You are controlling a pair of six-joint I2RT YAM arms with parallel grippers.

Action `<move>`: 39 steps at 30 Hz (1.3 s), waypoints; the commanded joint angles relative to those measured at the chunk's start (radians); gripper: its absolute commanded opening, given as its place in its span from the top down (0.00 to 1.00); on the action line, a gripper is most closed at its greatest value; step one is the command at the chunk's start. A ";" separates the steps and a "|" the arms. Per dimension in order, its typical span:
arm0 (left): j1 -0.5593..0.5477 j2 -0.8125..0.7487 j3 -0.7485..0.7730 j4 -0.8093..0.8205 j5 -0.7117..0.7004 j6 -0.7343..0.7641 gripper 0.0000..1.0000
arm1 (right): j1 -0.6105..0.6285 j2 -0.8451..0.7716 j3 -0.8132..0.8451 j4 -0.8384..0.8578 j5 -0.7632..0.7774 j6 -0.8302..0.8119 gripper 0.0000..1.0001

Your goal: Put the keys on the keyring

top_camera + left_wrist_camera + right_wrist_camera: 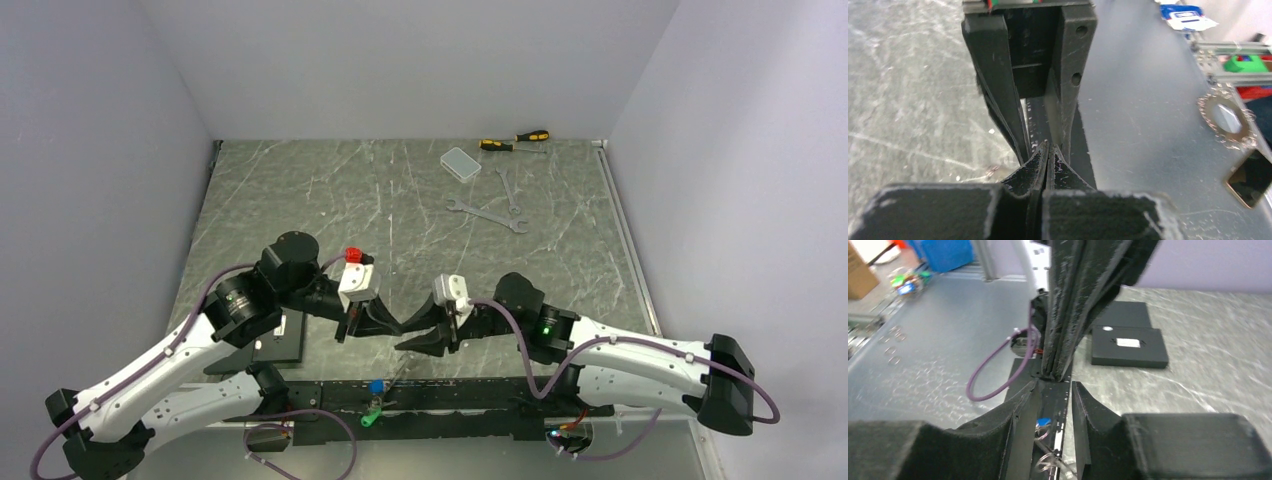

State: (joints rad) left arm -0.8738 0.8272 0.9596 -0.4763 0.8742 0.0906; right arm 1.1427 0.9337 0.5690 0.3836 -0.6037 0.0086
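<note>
Nearest, on the black rail (450, 395) at the table's front edge: blue-head key (376, 386) and green-head key (371, 418), 2 seen, close together. R wrist view shows pale wire loops just below the blue head, prob the keyring (1047, 461), too blurred to be sure.

Above them, the left gripper (1048, 159) is pinched tight. Nothing shows btwn its pads, and I can't tell if thin wire is in there. The right gripper (1055, 385) is partly open and empty, w/ the left's tip right at its gap.

Judgement: step = pick up a key. Bring R down and toward the front edge, grab the plastic head and leave the hole free for the wire.

Far back: 2 wrenches (487, 212), not needed.
</note>
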 commanded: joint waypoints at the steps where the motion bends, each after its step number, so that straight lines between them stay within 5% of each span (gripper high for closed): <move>1: 0.003 -0.036 -0.031 0.036 -0.192 -0.059 1.00 | 0.006 -0.053 -0.010 -0.069 0.288 0.086 0.64; 3: 0.003 -0.043 -0.038 0.017 -0.304 -0.075 0.96 | 0.008 -0.046 -0.026 -0.108 0.383 0.142 0.61; 8: 0.003 -0.063 -0.065 -0.034 -0.602 -0.112 0.44 | 0.049 0.026 -0.026 -0.226 0.430 0.193 0.53; 12: 0.003 -0.053 -0.084 -0.074 -0.740 -0.139 0.25 | 0.093 0.021 -0.031 -0.366 0.605 0.338 0.44; 20: 0.004 0.025 -0.061 -0.126 -0.839 -0.147 0.22 | 0.193 -0.033 -0.067 -0.680 0.883 0.800 0.36; 39: 0.006 -0.035 -0.073 -0.128 -0.848 -0.133 0.21 | 0.273 0.582 0.128 -0.717 0.926 0.600 0.61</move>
State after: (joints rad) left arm -0.8734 0.8146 0.8738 -0.6147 0.0376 -0.0418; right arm 1.4101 1.4349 0.6693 -0.2981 0.3248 0.6426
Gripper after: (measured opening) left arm 0.786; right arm 0.413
